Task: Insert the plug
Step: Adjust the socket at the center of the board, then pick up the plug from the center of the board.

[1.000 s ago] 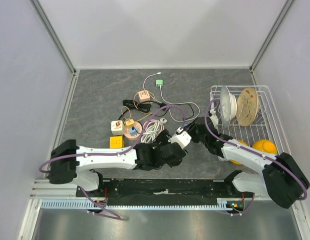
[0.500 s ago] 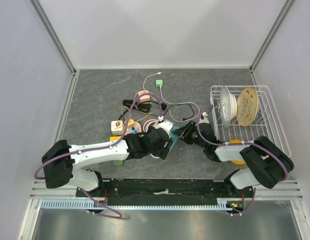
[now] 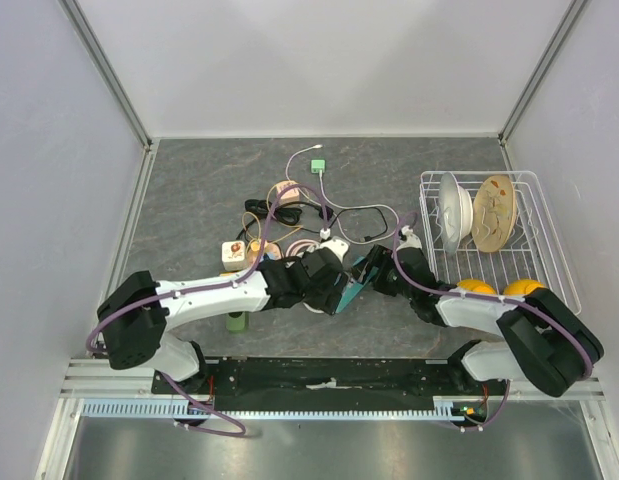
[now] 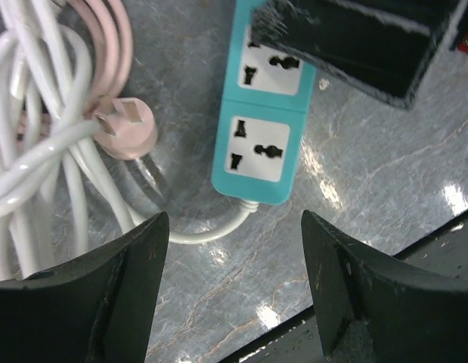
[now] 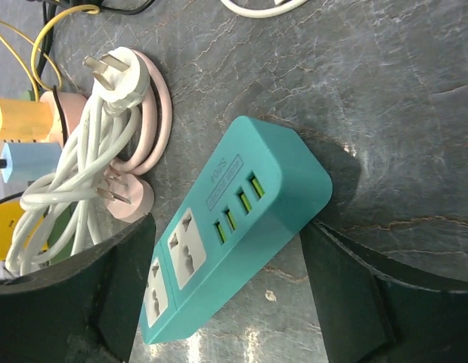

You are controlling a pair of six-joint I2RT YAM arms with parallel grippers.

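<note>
Pink plug (image 4: 126,128) lies just beside the left gripper (image 4: 232,227).

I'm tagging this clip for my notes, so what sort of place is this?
Probably a robotics lab test cell, not a home: plain white panels wall in the tabletop, two arms are bolted to a rail, and a teal power strip and dish rack sit out as props.

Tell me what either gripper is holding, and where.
Nothing. The left gripper and right gripper both stand open over the strip, which lies on the table.
</note>
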